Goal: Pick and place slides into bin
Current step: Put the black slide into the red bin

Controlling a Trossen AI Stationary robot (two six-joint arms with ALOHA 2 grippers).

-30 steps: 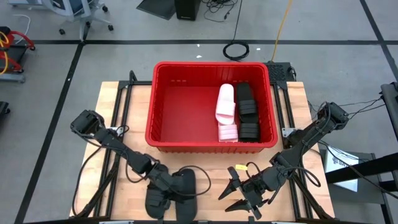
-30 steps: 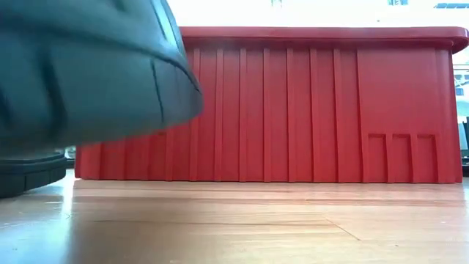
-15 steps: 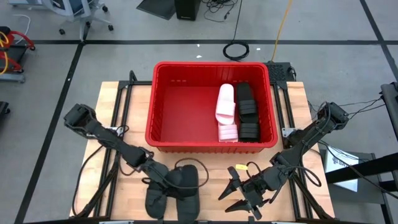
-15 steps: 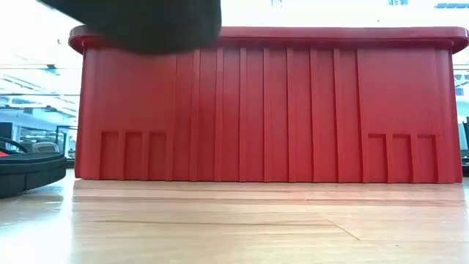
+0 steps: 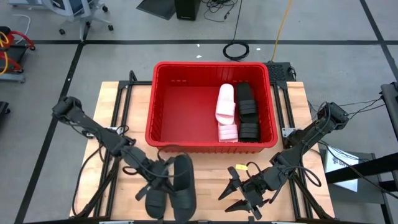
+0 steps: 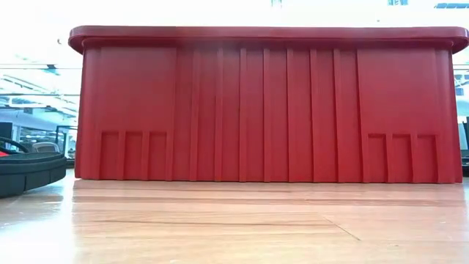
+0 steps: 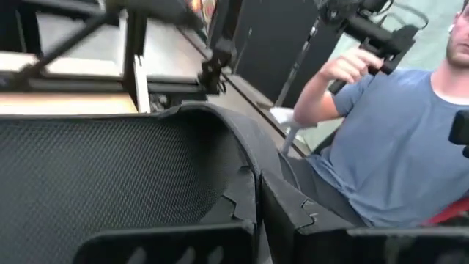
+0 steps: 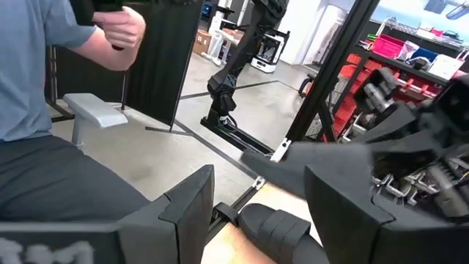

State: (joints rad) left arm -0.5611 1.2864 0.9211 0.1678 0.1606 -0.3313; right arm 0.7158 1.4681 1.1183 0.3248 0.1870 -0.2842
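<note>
My left gripper point(image 5: 165, 177) is shut on a black slide point(image 5: 183, 186) and holds it above the table's near left part, just short of the red bin point(image 5: 211, 64). A second black slide point(image 5: 155, 200) lies flat on the table beside it and shows at the low view's left edge point(image 6: 26, 170). Inside the bin's right half lie pale slides point(image 5: 225, 102) and black slides point(image 5: 247, 109). My right gripper point(image 5: 238, 198) hovers open at the near right, touching nothing. My left gripper pinches the black slide at its side rim point(image 7: 245, 176) between the two fingers, with the dotted face point(image 7: 110, 176) toward the camera. The fingers come nearly level from the table's left. The slide is lifted clear of the table and held roughly level.
The bin's near wall point(image 6: 271, 110) stands tall across the table's middle. Its left half point(image 5: 180, 106) holds nothing. A person in a blue shirt point(image 7: 396, 139) sits beyond the table's near edge, hands raised on a controller point(image 8: 110, 22). Bare wood point(image 5: 211, 165) lies between the grippers.
My left gripper has risen with the black slide and rolled. The slide was already off the table and has climbed out of the low view's top. The other black slide and my right arm have stayed put.
</note>
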